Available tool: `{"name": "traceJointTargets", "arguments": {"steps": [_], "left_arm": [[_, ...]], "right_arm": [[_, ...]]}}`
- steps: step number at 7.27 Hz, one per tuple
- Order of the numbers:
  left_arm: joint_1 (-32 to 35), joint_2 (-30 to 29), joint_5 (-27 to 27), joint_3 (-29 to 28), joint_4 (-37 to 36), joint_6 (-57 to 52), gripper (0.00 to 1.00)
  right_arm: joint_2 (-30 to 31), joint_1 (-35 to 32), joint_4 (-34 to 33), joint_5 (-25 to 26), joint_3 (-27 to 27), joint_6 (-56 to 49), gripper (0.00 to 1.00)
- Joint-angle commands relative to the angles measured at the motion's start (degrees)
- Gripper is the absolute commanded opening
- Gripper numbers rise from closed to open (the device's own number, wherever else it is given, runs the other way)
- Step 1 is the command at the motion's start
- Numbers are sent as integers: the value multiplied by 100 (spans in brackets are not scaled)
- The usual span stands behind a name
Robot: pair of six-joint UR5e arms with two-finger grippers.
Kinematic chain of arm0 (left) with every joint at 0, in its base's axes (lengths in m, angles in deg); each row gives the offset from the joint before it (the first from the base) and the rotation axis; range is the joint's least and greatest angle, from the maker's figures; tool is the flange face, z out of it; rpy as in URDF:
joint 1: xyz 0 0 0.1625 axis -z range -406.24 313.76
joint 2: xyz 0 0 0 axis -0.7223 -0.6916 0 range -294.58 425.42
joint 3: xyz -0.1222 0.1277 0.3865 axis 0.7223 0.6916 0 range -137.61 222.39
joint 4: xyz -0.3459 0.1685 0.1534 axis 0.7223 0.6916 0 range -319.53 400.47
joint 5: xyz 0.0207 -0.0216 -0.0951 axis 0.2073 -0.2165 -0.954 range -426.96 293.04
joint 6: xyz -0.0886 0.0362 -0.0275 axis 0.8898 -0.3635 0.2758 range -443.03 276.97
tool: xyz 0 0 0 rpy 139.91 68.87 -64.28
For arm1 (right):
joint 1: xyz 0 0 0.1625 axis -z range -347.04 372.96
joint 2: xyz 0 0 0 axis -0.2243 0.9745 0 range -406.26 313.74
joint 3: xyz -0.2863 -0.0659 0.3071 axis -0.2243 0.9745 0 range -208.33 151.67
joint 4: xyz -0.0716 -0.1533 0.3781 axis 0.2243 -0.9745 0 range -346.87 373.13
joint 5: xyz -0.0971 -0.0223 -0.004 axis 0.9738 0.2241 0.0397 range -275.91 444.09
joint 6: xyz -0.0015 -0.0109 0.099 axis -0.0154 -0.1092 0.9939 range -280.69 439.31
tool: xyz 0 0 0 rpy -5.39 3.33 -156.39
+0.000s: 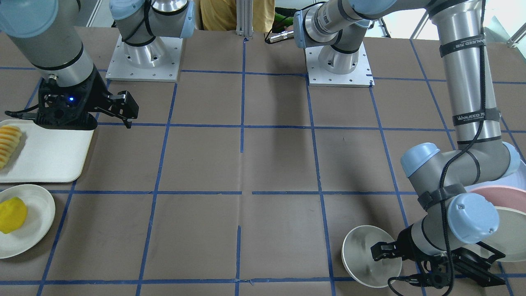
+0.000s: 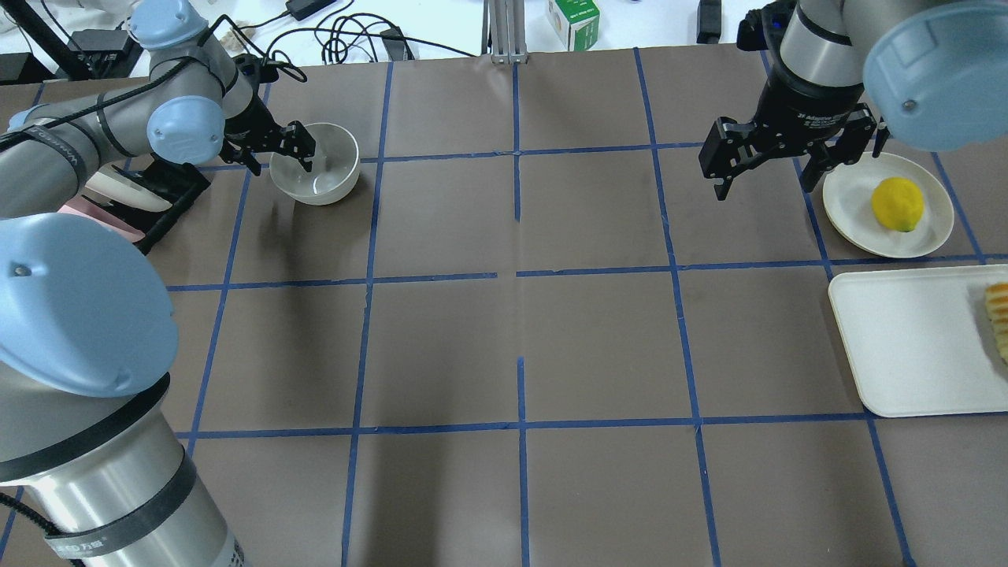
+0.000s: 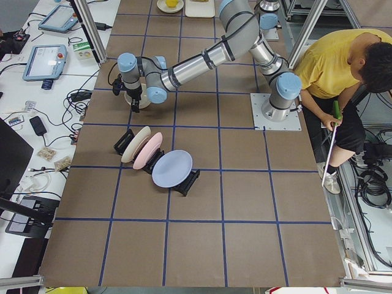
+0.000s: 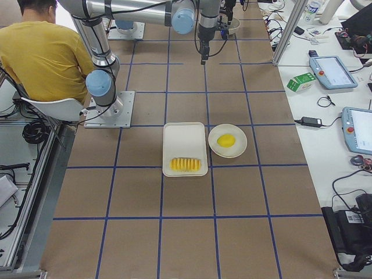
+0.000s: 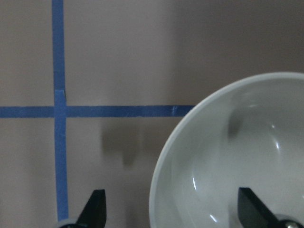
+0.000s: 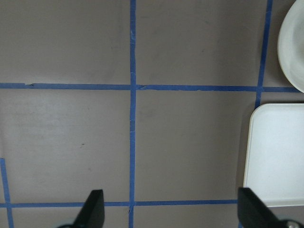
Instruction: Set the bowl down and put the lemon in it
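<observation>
The off-white bowl point(image 2: 319, 167) is at the table's far left, also shown in the front view point(image 1: 365, 250). My left gripper point(image 2: 279, 160) is open and straddles the bowl's left rim. In the left wrist view point(image 5: 173, 211) one finger is inside the bowl point(image 5: 247, 152) and one is outside it. The yellow lemon point(image 2: 898, 203) lies on a shallow off-white plate point(image 2: 846, 201) at the far right. My right gripper point(image 2: 768, 177) is open and empty, hanging above the table just left of that plate.
A white rectangular tray point(image 2: 906, 346) with a ridged yellow-brown bread piece point(image 2: 998, 315) lies nearer the robot than the lemon's plate. A black rack of pastel plates point(image 3: 153, 156) stands beside the left arm. A person in yellow point(image 3: 334, 67) sits behind the robot bases.
</observation>
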Motion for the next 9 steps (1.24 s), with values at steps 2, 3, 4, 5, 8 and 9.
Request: {"name": "traceJointTargets", "arguments": {"steps": [2,3,4,5,8,9], "left_arm": [[-9,64,-9,29,82,6,0],[0,143,-18,3,178,6,0],[0,222,-70,2,318,15,0],[0,257,-210,2,346,58,0],[323,721,-909,132,943,390,0],[908,880,-975,378,726,1315,0]], "right_arm": [[-24,729,27,93,4,-688,100],[-164,993,9,102,21,-963,100],[-365,1309,-52,128,39,-1226,100],[-715,1730,-131,50,48,-1586,100],[-1245,2260,-1238,67,74,-2934,100],[-1342,2435,-1256,41,83,-2917,100]]}}
